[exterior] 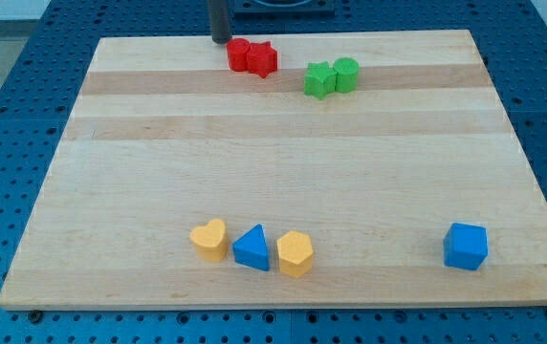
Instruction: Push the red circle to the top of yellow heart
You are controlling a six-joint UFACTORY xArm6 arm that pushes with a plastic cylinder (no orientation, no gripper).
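The red circle (239, 53) lies near the view's top edge of the board, touching a red star (263, 59) on its right. The yellow heart (209, 238) lies near the view's bottom, left of centre. My tip (220, 39) stands at the board's top edge, just up and left of the red circle, close to it; I cannot tell if it touches.
A green star (319, 79) and a green circle (346, 75) sit right of the red pair. A blue triangle (251, 247) and a yellow hexagon (295, 253) lie right of the heart. A blue block (466, 246) sits at bottom right. The wooden board (283, 162) rests on blue pegboard.
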